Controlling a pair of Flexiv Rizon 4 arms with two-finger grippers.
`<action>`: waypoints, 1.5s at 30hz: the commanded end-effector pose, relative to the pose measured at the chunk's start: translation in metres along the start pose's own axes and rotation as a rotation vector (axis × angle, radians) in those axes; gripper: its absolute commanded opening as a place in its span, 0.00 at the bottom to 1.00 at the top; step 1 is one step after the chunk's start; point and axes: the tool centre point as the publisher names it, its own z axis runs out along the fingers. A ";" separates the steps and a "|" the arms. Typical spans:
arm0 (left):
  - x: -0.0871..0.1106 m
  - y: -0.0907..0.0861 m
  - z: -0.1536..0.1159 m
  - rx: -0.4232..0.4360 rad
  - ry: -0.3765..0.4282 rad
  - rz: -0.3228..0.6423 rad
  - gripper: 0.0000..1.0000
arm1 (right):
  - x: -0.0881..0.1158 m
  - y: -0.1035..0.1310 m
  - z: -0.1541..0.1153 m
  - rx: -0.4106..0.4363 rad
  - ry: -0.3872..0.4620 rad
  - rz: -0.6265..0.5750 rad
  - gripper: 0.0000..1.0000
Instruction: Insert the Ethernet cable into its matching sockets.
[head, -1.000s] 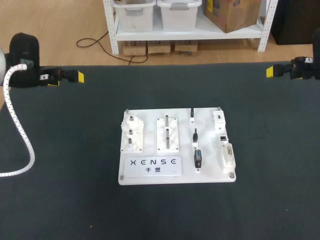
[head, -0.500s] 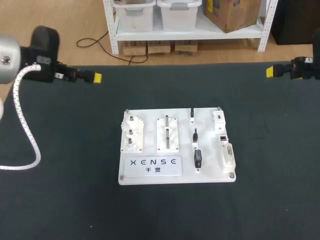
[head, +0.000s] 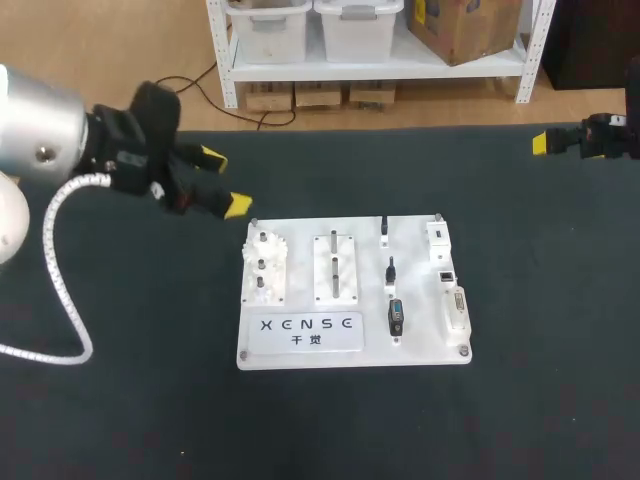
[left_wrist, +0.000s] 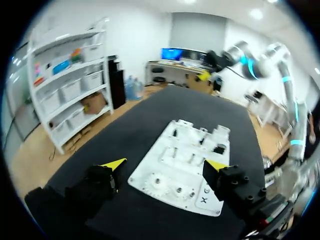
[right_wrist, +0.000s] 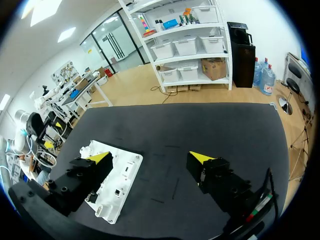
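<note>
The white task board lies mid-table. Several small black connectors stand on its right half, beside white socket blocks; I cannot tell which is the Ethernet cable. My left gripper hangs open just off the board's far left corner, holding nothing. In the left wrist view the board lies ahead of the open left gripper. My right gripper stays at the table's far right edge, well away from the board. In its wrist view the right gripper is open and empty, and the board shows beside one finger.
The board's left half carries white gears, a slotted block and a printed label plate. The left arm's white spiral hose loops over the table's left side. Dark bare tabletop surrounds the board.
My left arm has swung in from the far left edge toward the board's far left corner, and its gripper has turned. The right arm has not moved.
</note>
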 end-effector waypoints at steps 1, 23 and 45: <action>0.009 -0.010 0.001 0.149 -0.079 0.231 1.00 | 0.000 -0.001 0.000 -0.003 0.001 -0.001 1.00; 0.044 -0.050 0.022 0.089 -0.048 0.136 1.00 | 0.000 -0.001 0.000 -0.003 0.001 -0.001 1.00; 0.043 -0.050 0.021 0.115 -0.045 0.150 1.00 | 0.008 0.087 0.021 0.128 0.196 0.021 1.00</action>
